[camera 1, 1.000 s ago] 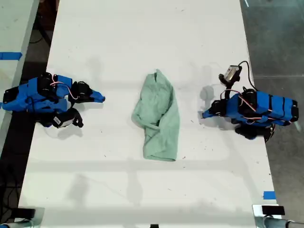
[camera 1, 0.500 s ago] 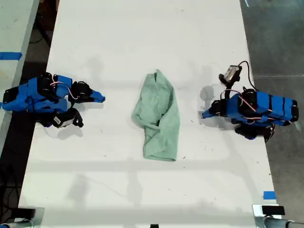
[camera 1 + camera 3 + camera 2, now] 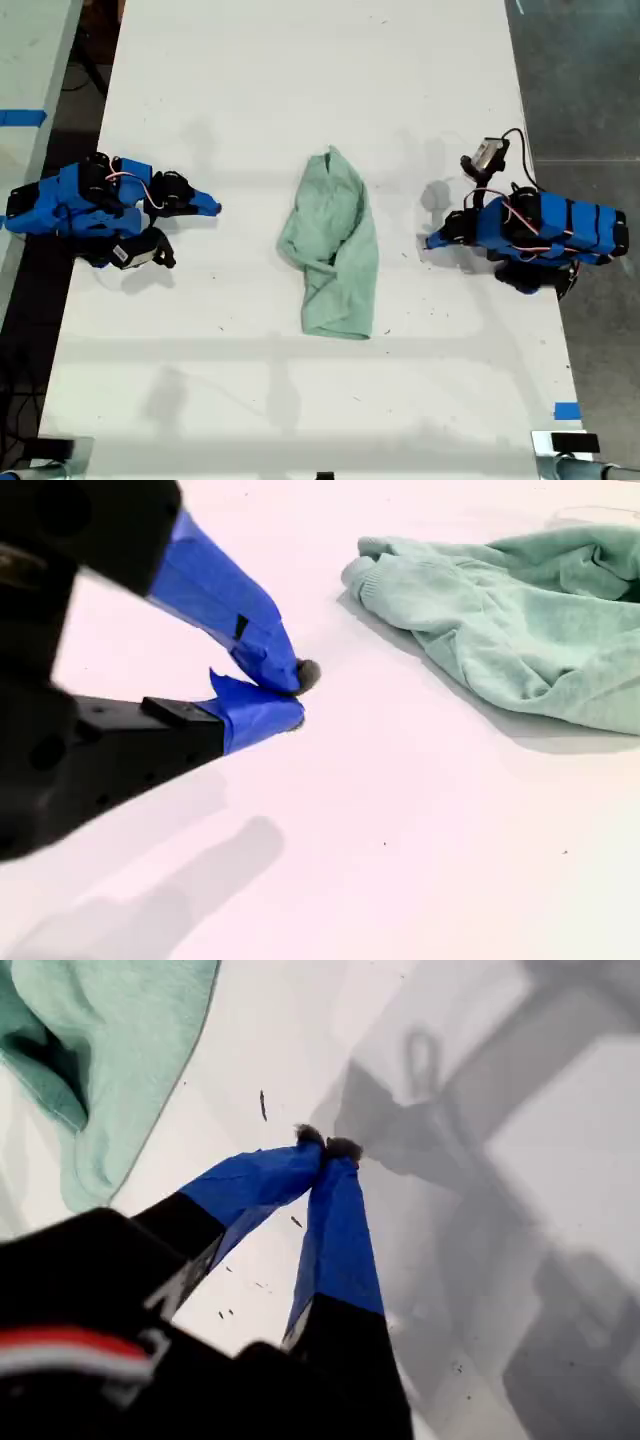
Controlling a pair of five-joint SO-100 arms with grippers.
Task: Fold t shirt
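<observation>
mint t shirt (image 3: 332,248) untouched; 1st gripper (image 3: 327,1147) & 2nd gripper (image 3: 295,695) closed, empty.

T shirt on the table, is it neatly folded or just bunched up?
Bunched up: the t shirt lies crumpled in an uneven, wrinkled heap, no tool touching it.

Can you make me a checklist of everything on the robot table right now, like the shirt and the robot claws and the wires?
Surface: white table, bare apart from small dark specks.
Job's things: the t shirt, pale mint green, lies crumpled in the middle, not yet folded flat.
Clutter: nothing seen.
Grippers: my first gripper and my second gripper both have their fingers closed on nothing, resting near the table, apart from the t shirt.
Cables: thin wires loop over the blue arm at the exterior view's left; a black cable curls above the arm at the exterior view's right.
Surroundings: blue tape near the exterior view's lower right; dark floor beside the table.
</observation>
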